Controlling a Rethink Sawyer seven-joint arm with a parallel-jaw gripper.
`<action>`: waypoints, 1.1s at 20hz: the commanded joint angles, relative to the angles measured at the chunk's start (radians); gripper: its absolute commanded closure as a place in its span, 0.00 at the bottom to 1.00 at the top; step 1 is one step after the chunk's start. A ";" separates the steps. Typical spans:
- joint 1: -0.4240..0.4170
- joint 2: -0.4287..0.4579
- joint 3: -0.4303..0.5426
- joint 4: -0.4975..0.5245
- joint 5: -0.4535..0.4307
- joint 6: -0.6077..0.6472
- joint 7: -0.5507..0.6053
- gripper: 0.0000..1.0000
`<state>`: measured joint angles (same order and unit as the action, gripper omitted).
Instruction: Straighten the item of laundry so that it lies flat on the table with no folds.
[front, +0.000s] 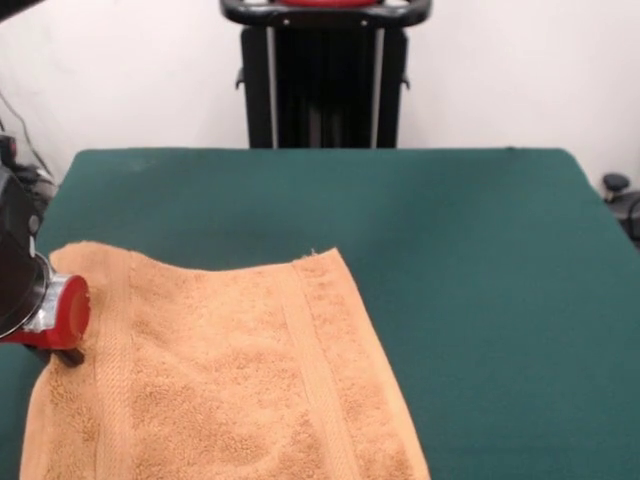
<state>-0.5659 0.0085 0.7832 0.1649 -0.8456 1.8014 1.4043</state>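
The towel (225, 385) lies spread on the green bench's (470, 250) near left part, running off the near edge. The gripper (68, 355) is above its left edge; whether its jaws are apart I cannot tell.

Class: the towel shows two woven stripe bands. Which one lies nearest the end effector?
The band on the picture's left, running right beside the end effector; the other band crosses the towel further right.

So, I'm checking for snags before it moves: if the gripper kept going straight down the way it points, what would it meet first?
Most likely the towel. The gripper sits at the towel's left edge, its dark tip above the cloth, so the terry comes first, with the table beneath. Depth is unclear.
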 joint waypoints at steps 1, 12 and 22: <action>0.004 -0.009 0.173 0.065 -0.089 0.057 -0.271 1.00; 0.006 -0.036 0.074 0.140 -0.006 -0.081 -0.072 0.00; 0.020 -0.057 0.031 0.195 0.054 -0.073 -0.063 0.00</action>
<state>-0.5881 -0.0140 0.8254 0.1949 -0.8218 1.8014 1.3987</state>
